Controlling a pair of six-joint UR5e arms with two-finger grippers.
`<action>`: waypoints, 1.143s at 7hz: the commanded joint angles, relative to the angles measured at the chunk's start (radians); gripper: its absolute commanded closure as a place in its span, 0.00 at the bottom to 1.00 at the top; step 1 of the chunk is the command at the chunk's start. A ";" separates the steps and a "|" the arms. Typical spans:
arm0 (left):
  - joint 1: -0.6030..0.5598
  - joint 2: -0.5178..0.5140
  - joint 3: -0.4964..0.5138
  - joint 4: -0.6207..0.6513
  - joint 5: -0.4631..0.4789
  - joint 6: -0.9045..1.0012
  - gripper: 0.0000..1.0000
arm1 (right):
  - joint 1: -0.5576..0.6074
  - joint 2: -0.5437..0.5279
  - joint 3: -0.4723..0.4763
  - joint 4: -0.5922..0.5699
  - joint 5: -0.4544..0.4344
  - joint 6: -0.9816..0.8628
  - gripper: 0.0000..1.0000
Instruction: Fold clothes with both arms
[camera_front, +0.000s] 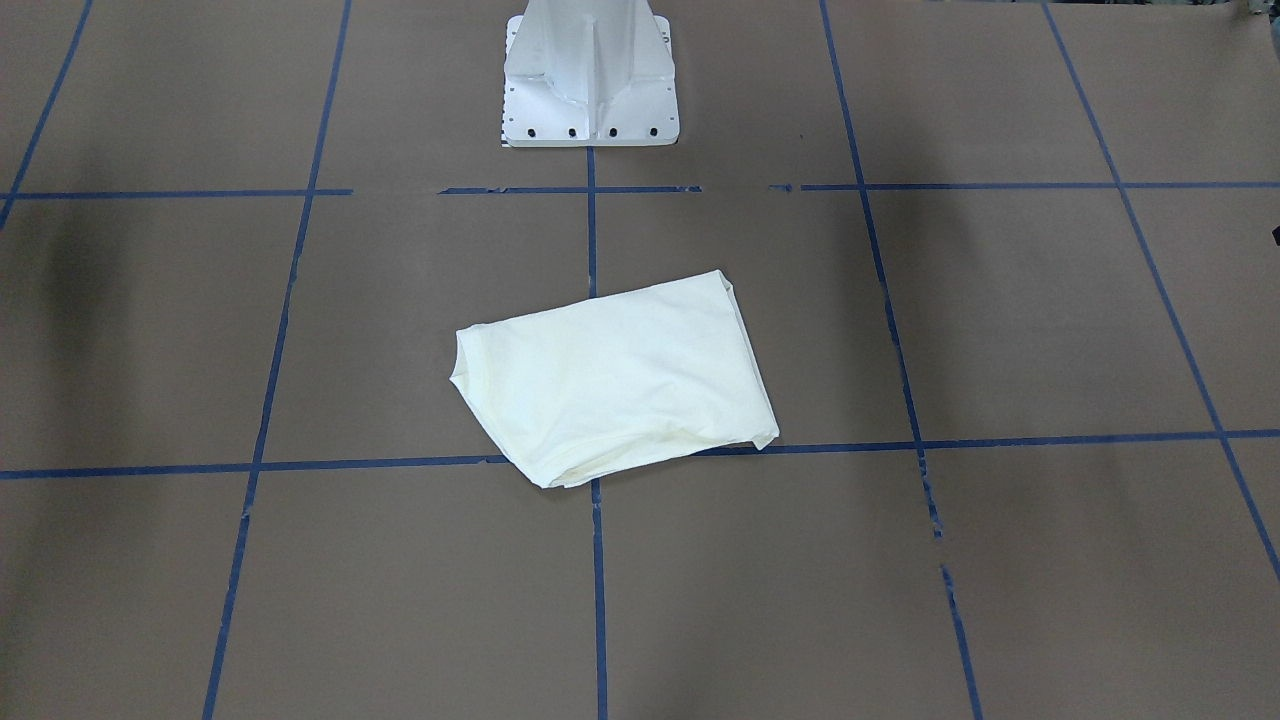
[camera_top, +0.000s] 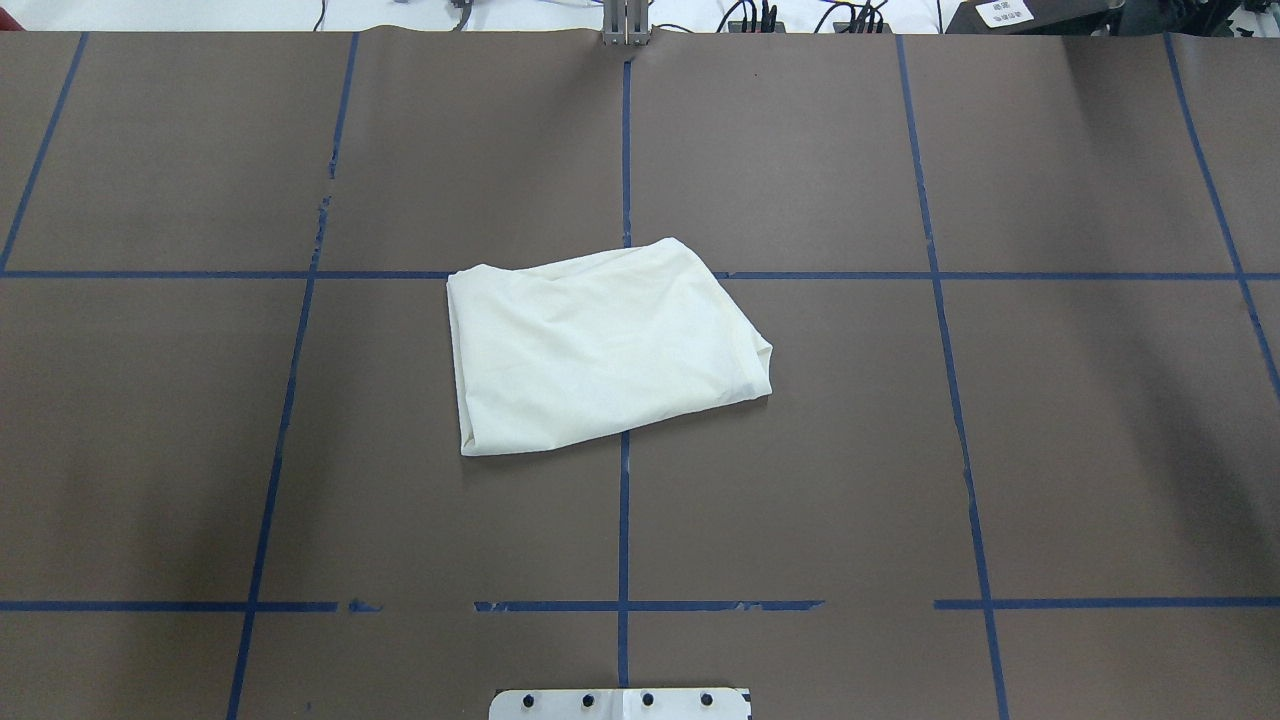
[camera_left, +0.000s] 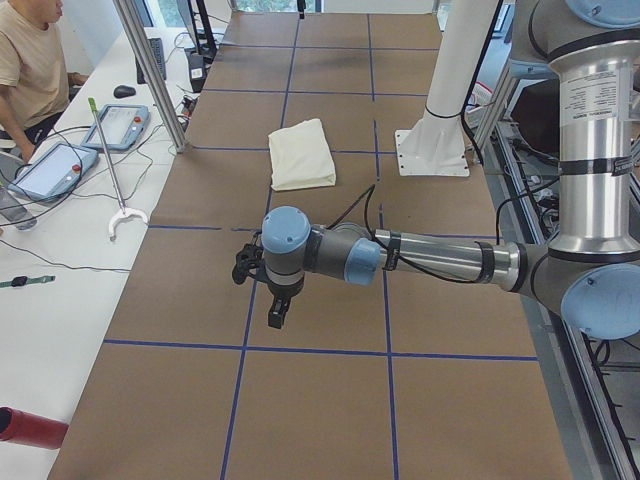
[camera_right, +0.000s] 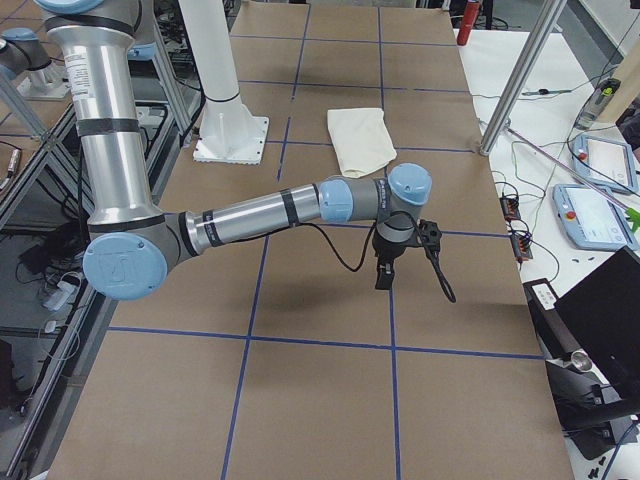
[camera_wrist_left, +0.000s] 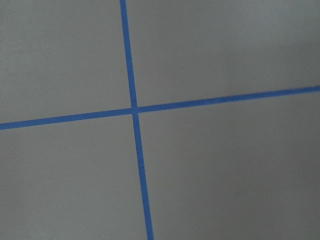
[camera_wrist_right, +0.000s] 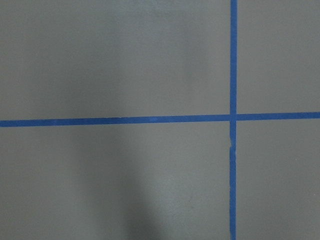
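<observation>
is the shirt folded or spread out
Folded. The shirt lies as one compact layered bundle on the table, no sleeves sticking out.

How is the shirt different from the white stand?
The shirt lies flat and folded mid-table; the stand rises upright near the table's edge. The shirt is cream and wrinkled; the stand is white and smooth. Both are pale against the brown table.

Left claw (camera_left: 277, 316) and right claw (camera_right: 382, 276) show unreadable jaws.
</observation>
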 joint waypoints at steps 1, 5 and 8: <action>-0.009 -0.060 0.044 0.004 0.005 -0.003 0.00 | 0.025 -0.030 -0.028 -0.001 0.010 -0.001 0.00; -0.070 -0.067 0.132 0.001 0.053 0.001 0.00 | 0.058 -0.032 -0.064 0.001 0.036 -0.009 0.00; -0.069 -0.086 0.126 -0.002 0.051 0.005 0.00 | 0.055 -0.020 -0.056 0.003 0.035 -0.003 0.00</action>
